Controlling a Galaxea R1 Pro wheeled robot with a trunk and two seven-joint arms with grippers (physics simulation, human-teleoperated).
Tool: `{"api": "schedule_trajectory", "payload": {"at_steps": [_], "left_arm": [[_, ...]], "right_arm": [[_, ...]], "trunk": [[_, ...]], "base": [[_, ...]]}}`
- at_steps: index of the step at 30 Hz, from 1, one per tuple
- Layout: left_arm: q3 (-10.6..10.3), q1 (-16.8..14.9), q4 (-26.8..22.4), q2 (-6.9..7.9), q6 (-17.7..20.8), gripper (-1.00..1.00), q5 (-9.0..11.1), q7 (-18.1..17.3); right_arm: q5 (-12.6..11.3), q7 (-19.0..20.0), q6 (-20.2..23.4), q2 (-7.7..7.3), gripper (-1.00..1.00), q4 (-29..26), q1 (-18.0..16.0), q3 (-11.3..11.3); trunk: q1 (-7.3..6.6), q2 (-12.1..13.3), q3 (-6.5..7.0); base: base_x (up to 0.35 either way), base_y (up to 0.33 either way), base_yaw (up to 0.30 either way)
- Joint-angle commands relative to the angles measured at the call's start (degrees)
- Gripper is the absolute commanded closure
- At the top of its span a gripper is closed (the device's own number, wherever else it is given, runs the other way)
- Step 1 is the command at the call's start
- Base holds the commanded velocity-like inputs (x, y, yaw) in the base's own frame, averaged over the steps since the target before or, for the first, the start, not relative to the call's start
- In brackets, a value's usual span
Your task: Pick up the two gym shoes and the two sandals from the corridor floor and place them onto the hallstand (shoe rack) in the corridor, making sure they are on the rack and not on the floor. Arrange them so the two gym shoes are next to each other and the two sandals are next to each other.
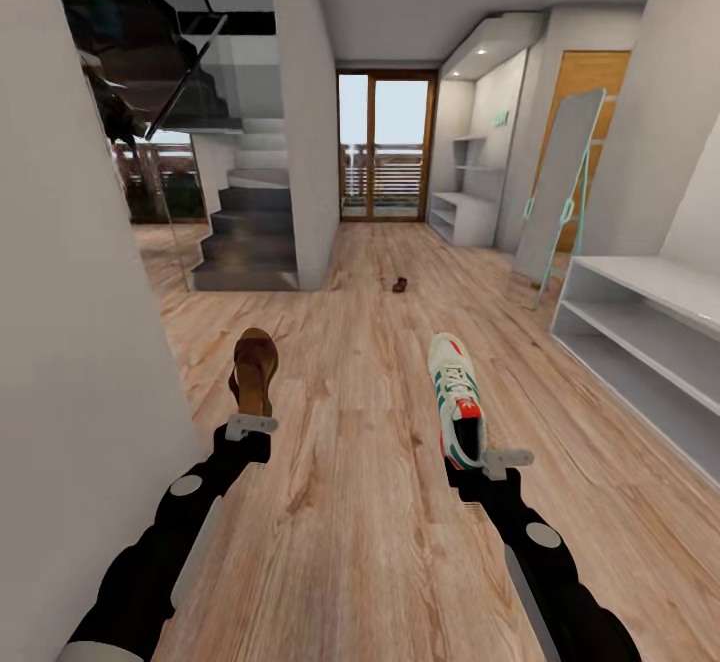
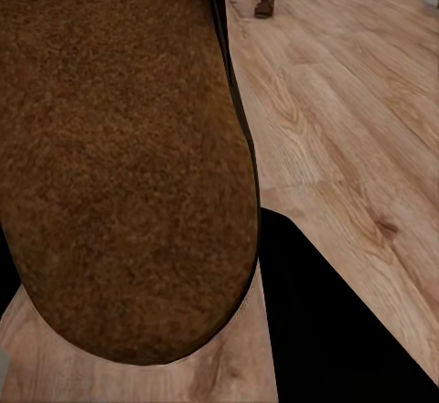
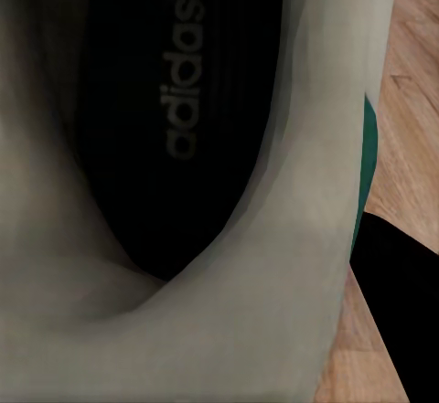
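My left gripper (image 1: pixel 251 422) is shut on the heel end of a dark brown sandal (image 1: pixel 255 370), whose tan footbed (image 2: pixel 119 156) shows close up in the left wrist view. My right gripper (image 1: pixel 487 457) is shut on the heel of a white gym shoe (image 1: pixel 456 397) with green stripes and red patches; its dark insole (image 3: pixel 174 120) shows in the right wrist view. The other sandal (image 1: pixel 399 284) (image 2: pixel 264 5) lies far ahead on the corridor floor (image 1: pixel 350 512). The hallstand (image 1: pixel 465 217), with wall shelves above it, stands at the far right. The second gym shoe is out of view.
A plain low white rack (image 1: pixel 650 327) runs along the right wall close by. A tall mirror (image 1: pixel 560 192) leans beyond it. A white wall (image 1: pixel 70 342) is tight on my left; stairs (image 1: pixel 250 232) rise ahead left. A glass door (image 1: pixel 385 147) ends the corridor.
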Motion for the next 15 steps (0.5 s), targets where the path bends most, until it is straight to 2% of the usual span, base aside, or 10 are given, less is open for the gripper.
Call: {"api": "schedule_trajectory", "payload": {"at_steps": [1, 15], "left_arm": [[0.0, 0.0, -0.1, 0.03, 0.3, 1.0, -0.1, -0.2], [-0.1, -0.1, 0.0, 0.02, 0.3, 1.0, -0.1, -0.2]], "right_arm": [[0.0, -0.1, 0.3, 0.0, 1.0, -0.1, 0.0, 0.0], [0.0, -0.1, 0.3, 0.0, 1.0, -0.1, 0.0, 0.0]], "trunk": [[0.02, 0.0, -0.06], [0.02, 0.0, -0.06]], "base": [[0.347, 0.0, 0.0], [0.347, 0.0, 0.0]]}}
